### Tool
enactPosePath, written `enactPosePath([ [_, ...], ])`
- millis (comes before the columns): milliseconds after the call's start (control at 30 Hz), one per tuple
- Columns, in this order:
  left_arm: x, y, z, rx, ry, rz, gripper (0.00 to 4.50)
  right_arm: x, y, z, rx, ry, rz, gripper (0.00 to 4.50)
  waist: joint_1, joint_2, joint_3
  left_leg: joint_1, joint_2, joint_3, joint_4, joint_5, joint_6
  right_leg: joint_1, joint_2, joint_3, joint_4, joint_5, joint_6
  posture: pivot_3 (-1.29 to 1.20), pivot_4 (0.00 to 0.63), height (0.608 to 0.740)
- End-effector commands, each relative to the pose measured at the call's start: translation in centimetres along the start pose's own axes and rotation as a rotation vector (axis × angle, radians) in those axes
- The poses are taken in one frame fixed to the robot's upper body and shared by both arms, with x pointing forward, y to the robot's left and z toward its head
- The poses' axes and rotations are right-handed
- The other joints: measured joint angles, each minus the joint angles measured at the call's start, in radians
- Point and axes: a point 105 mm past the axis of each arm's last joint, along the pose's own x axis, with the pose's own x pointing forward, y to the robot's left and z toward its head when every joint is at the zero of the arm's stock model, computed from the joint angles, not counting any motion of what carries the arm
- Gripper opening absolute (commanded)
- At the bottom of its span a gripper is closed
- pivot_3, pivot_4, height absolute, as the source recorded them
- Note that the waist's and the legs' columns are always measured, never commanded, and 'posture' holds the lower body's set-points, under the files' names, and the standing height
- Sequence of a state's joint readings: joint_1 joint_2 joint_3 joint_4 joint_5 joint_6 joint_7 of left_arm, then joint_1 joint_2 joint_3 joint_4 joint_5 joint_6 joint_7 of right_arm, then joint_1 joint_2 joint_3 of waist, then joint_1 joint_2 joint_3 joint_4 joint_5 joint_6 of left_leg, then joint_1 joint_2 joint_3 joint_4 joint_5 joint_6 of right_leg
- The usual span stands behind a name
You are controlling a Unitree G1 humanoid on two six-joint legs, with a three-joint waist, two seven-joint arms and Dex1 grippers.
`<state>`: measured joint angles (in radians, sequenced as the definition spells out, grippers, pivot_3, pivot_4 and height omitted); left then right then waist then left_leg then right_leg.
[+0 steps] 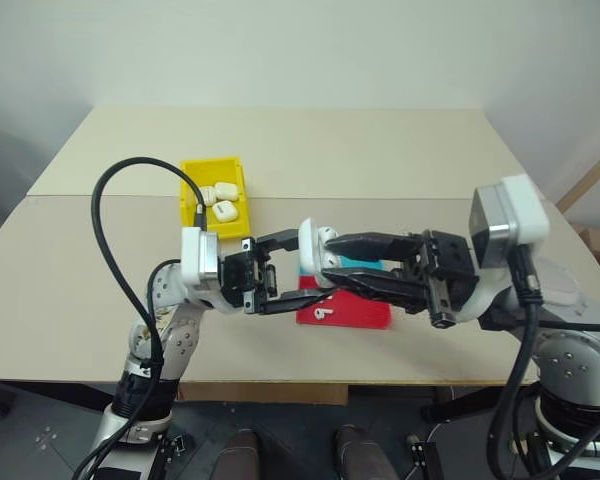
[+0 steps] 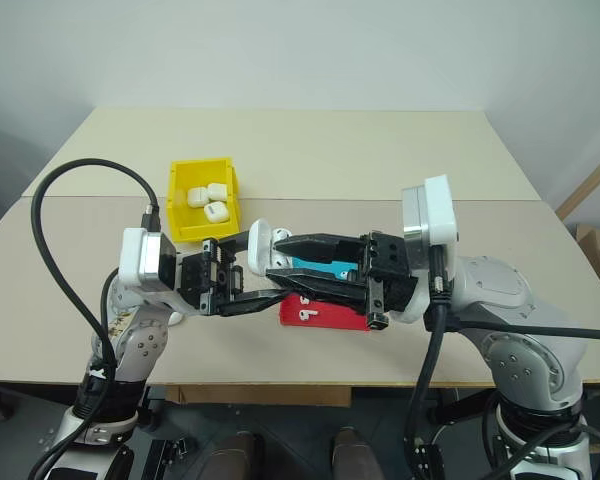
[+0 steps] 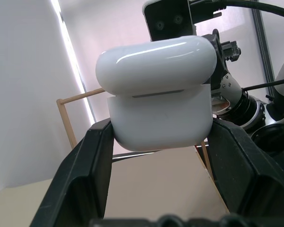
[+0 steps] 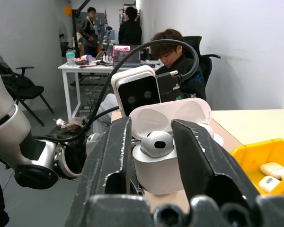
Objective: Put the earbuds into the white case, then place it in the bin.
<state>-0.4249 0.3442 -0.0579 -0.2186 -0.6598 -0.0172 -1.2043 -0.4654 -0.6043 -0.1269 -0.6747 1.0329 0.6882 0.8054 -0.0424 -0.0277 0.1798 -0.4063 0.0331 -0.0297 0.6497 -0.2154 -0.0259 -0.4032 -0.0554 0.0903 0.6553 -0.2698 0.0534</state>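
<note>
Head views: my left gripper (image 1: 298, 272) clamps the white case (image 1: 313, 246) above the table (image 1: 380, 150), yellow bin (image 1: 188, 178) behind | left wrist: lid ajar | right wrist: my right gripper (image 4: 151, 142), fingers apart, seats an earbud (image 4: 157, 142); closing and binning remain.

Wide beige flat-topped surface (image 1: 380, 150), seam running across. Resting directly on it: small bright yellow rectangular plastic bin (image 1: 192, 170) toward the left; shallow red and blue tray (image 1: 365, 315) near the front edge.
</note>
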Motion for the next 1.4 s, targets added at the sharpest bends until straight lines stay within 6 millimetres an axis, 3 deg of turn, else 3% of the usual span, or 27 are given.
enactPosePath([
  [33, 0.2, 0.1, 0.6, 0.039, -0.019, -0.005, 2.72, 0.1, 0.3, 0.3, -0.037, -0.001, 0.005, 1.72, 0.0, 0.0, 0.0, 0.0, 0.0, 0.0, 0.0, 0.0, 0.0, 0.0, 0.0, 0.0, 0.0, 0.0, 0.0, 0.0, 0.15, 0.74],
  [267, 0.0, 0.3, 0.3, 0.039, -0.006, 0.005, 2.72, -0.7, 0.1, 0.7, -0.043, -0.015, 0.013, 1.72, 0.0, 0.0, 0.0, 0.0, 0.0, 0.0, 0.0, 0.0, 0.0, 0.0, 0.0, 0.0, 0.0, 0.0, 0.0, 0.0, 0.15, 0.74],
  [467, -0.7, 1.0, -0.7, 0.039, 0.041, 0.02, 2.72, -2.4, -1.8, 2.4, -0.141, -0.021, -0.045, 1.72, 0.001, 0.0, 0.0, 0.0, 0.0, 0.0, 0.0, 0.0, 0.0, 0.0, 0.0, 0.0, 0.0, 0.0, 0.0, 0.0, 0.15, 0.74],
  [600, -1.1, 1.5, -1.7, 0.045, 0.082, 0.016, 2.72, -2.7, -3.5, 3.4, -0.209, 0.09, -0.004, 1.72, -0.001, 0.0, 0.0, 0.0, 0.0, 0.001, 0.0, 0.0, 0.0, 0.0, 0.0, 0.0, 0.0, 0.0, 0.0, 0.0, 0.15, 0.74],
  [700, -1.2, 2.1, -2.6, 0.056, 0.115, 0.017, 2.72, -1.9, -4.9, 4.0, -0.246, 0.203, 0.056, 1.72, -0.003, 0.001, 0.0, 0.001, 0.001, 0.001, 0.0, 0.0, 0.0, 0.0, 0.001, 0.0, 0.0, 0.0, 0.0, 0.0, 0.15, 0.74],
  [800, -1.1, 2.4, -3.2, 0.069, 0.141, 0.026, 2.72, -0.9, -5.6, 4.5, -0.261, 0.259, 0.113, 1.15, -0.002, 0.001, 0.0, 0.001, 0.001, 0.001, 0.0, 0.0, 0.0, -0.001, 0.001, 0.001, 0.0, 0.0, 0.0, 0.0, 0.15, 0.74],
  [900, -1.2, 2.5, -4.0, 0.075, 0.183, 0.017, 2.72, 0.6, -6.4, 4.1, -0.275, 0.337, 0.161, 0.14, -0.002, 0.001, 0.001, -0.001, 0.0, 0.001, 0.0, 0.0, 0.0, -0.001, 0.0, 0.001, 0.0, 0.0, 0.0, 0.0, 0.15, 0.74],
  [933, -1.3, 2.6, -4.2, 0.072, 0.201, 0.021, 2.72, 1.0, -6.5, 3.8, -0.285, 0.369, 0.183, 0.06, -0.002, 0.001, 0.001, -0.001, 0.0, 0.001, 0.0, 0.0, 0.0, -0.001, 0.0, 0.0, -0.001, 0.0, 0.0, 0.0, 0.15, 0.74],
  [1233, -1.6, 3.0, -5.5, 0.094, 0.274, 0.033, 2.72, 4.3, -6.6, 1.7, -0.402, 0.52, 0.324, 0.06, 0.0, 0.001, 0.001, -0.001, 0.0, 0.001, 0.0, 0.0, 0.0, -0.002, 0.0, 0.0, 0.001, 0.0, 0.0, 0.0, 0.15, 0.74],
  [1400, -1.6, 3.2, -5.9, 0.119, 0.31, 0.024, 2.72, 5.2, -6.6, 0.8, -0.486, 0.579, 0.36, 0.06, 0.0, 0.001, 0.001, -0.001, 0.0, 0.0, 0.0, 0.0, 0.0, -0.002, 0.0, 0.0, 0.001, 0.0, 0.0, 0.0, 0.15, 0.74],
])
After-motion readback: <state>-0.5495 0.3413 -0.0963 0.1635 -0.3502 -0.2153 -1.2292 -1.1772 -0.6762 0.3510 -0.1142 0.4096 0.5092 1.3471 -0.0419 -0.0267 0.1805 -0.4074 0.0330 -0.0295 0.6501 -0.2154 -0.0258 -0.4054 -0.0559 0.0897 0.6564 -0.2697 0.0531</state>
